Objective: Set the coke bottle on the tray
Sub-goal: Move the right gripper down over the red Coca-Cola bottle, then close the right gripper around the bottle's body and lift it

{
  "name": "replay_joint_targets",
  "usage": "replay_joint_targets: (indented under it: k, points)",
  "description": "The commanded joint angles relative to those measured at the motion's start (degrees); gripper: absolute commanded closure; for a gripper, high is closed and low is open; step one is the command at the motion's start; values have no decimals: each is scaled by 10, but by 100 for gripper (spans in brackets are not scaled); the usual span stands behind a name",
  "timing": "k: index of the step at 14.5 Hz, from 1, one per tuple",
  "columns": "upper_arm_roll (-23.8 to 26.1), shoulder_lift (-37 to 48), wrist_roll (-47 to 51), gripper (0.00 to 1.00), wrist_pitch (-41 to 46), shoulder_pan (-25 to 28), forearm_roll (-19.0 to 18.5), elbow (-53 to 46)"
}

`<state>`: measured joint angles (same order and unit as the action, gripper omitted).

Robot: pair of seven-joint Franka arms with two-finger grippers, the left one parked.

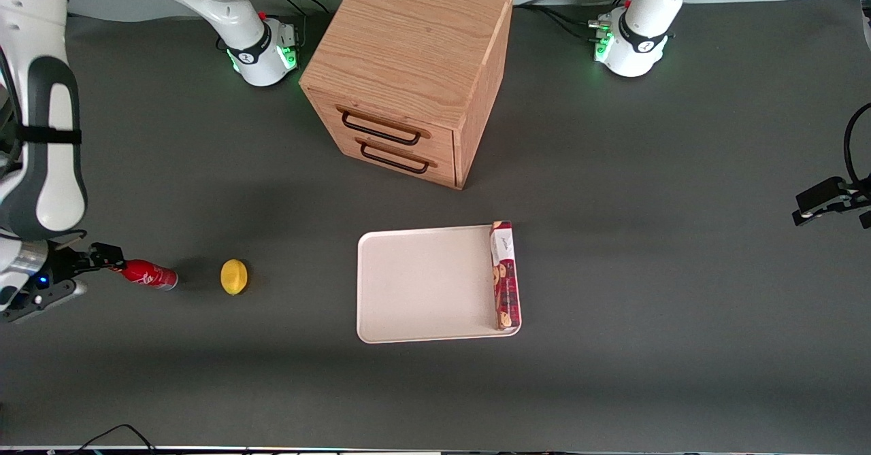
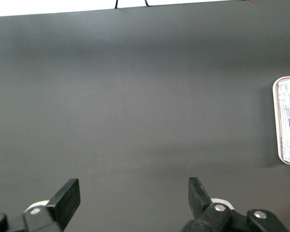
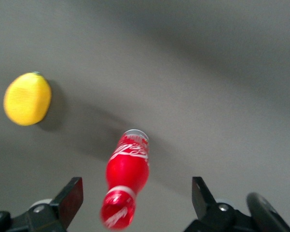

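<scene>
Dark grey matting covered the table (image 1: 646, 251) in the front view. A wooden cabinet (image 1: 408, 67) with two drawers, each with a black handle, was seen standing on it between the two arm bases. The tray (image 1: 422, 285) was seen nearer the camera than the cabinet, in front of its drawers, flat on the mat. A cookie box (image 1: 504, 275) was laid in the tray along the rim at the parked arm's end; the remaining tray floor was bare. The bottle (image 1: 144, 274) was found well apart from the tray, toward the working arm's end of the table, cap toward the gripper (image 1: 109, 256), base toward a lemon (image 1: 234, 276) just beside it, the two not touching. The gripper was held at the bottle's cap end.

Left wrist view: mostly bare mat was shown, with a tray corner (image 2: 276, 89) and the box's label side (image 2: 289, 121) at one edge.

Right wrist view: the gripper (image 3: 137, 200) was seen spread wide, with the bottle (image 3: 127, 176) between the fingers (image 3: 70, 198) and clear gaps on both sides, so nothing was gripped. The bottle's cap was closest to the camera, its silvery base pointed away. The lemon (image 3: 27, 98) was seen on the mat near the bottle, apart from it.
</scene>
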<state>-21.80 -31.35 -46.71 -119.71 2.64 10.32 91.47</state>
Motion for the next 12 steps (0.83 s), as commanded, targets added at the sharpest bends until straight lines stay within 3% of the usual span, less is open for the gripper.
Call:
replay_joint_targets:
  k: [1,7,10,12]
  points:
    - [-6,5,-16,0,-28,4,21,32]
    - [-7,24,8,2,-19,12,21,51]
    - [-7,42,14,16,-17,12,16,71]
    - [-8,45,14,36,-17,12,15,76]
